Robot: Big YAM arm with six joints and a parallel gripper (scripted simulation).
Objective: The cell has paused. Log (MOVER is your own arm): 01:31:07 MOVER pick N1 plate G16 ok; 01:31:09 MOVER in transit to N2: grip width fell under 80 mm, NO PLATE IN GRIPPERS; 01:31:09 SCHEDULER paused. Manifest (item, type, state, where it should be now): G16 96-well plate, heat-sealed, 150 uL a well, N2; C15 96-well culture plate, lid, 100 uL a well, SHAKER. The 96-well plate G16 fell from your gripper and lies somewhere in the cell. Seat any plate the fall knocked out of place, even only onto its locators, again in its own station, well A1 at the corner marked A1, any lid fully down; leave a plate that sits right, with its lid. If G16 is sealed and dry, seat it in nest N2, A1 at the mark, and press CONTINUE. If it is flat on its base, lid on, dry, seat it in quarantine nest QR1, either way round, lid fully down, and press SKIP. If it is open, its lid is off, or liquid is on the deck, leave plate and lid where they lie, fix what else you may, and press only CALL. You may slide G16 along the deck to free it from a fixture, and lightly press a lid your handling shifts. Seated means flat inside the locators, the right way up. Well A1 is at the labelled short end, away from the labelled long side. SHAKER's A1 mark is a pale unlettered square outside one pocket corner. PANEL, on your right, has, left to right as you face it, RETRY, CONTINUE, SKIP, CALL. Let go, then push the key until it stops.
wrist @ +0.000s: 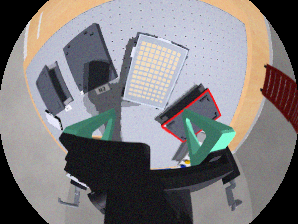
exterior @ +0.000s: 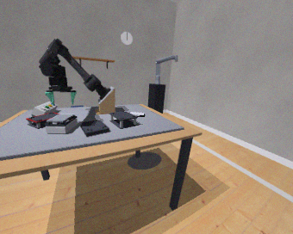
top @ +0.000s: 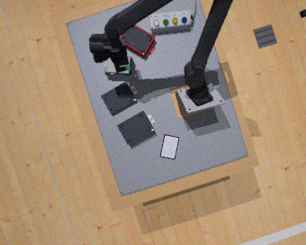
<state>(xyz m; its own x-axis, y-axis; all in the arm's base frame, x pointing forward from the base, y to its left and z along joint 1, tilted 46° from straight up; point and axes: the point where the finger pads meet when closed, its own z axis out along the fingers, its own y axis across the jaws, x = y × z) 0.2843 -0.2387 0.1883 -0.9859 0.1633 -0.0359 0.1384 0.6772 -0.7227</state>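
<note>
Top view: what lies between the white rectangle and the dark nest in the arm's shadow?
A second dark nest, touching neither; the top view shows it.

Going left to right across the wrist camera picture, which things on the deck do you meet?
Small dark nest → larger dark nest → well plate → red-rimmed nest.

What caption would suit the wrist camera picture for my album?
Open green-fingered gripper hovering above a white well plate, with a red-edged tray beside it on the grey table.
</note>
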